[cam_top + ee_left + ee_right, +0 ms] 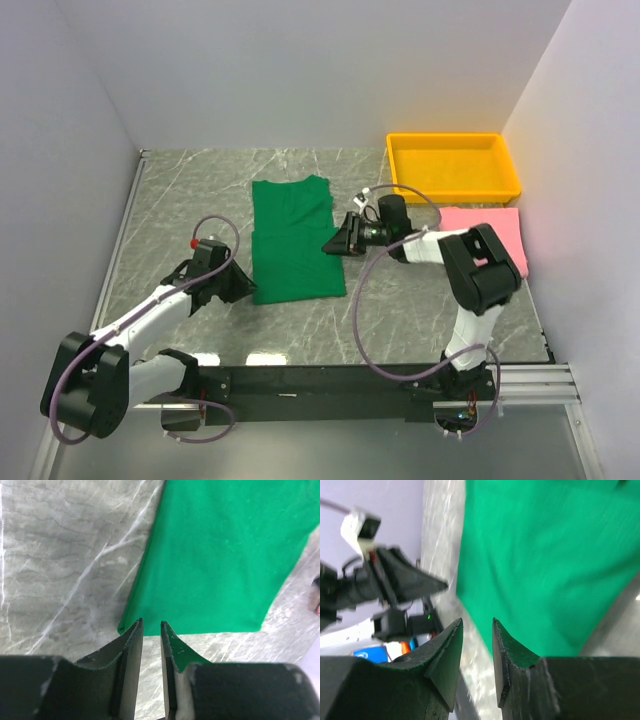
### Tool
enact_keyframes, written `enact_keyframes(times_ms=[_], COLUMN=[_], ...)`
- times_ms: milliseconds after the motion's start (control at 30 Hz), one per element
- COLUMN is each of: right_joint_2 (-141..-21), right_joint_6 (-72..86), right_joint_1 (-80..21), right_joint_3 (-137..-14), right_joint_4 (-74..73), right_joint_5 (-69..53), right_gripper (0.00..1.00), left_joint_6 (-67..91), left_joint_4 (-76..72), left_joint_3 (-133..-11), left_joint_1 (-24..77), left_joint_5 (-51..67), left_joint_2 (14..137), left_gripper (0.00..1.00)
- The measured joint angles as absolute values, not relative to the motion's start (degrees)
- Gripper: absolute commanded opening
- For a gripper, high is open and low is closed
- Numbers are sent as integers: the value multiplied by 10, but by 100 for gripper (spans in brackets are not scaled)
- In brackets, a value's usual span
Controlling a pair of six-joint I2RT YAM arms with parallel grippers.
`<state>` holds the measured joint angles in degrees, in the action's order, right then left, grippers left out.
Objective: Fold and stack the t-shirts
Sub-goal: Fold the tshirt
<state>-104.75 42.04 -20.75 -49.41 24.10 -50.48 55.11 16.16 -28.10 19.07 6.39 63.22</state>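
Note:
The dark green t-shirt (pixel 292 240) lies flat mid-table, folded into a broad rectangle. The light pink t-shirt (pixel 506 230) rests as a folded rectangle at the right, partly hidden by the right arm. My left gripper (pixel 243 288) sits low at the green shirt's near left corner (pixel 131 625); its jaws (pixel 151 624) are a narrow gap apart with nothing between them. My right gripper (pixel 330 247) is at the green shirt's right edge, about halfway along it. It is open (pixel 477 622) and empty, with the green cloth (pixel 545 555) just beyond its fingertips.
A yellow plastic tray (pixel 455 165) stands at the back right, behind the pink shirt. Grey marble tabletop (pixel 190 200) surrounds the green shirt. White walls close in on three sides. The left arm (pixel 385 585) shows in the right wrist view.

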Motion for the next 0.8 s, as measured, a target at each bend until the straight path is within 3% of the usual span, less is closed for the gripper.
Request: enact_keyframes(times_ms=[300, 400, 567, 667, 800], right_joint_2=[-1207, -1207, -1150, -1085, -992], right_joint_6=[438, 438, 411, 386, 342], right_joint_1=[-189, -178, -166, -166, -179], right_joint_3=[-593, -596, -564, -537, -528], right_joint_4=[241, 240, 196, 154, 68], right_joint_5=[-499, -503, -475, -450, -378], right_gripper=[37, 37, 38, 45, 53], left_joint_6=[542, 539, 537, 536, 532], left_joint_4=[192, 210, 224, 232, 255], left_joint_3=[-274, -272, -269, -270, -284], left_joint_1=[192, 192, 193, 196, 219], left_joint_5=[52, 46, 40, 34, 21], left_joint_2=[575, 538, 510, 521, 563], left_gripper=[35, 54, 72, 80, 84])
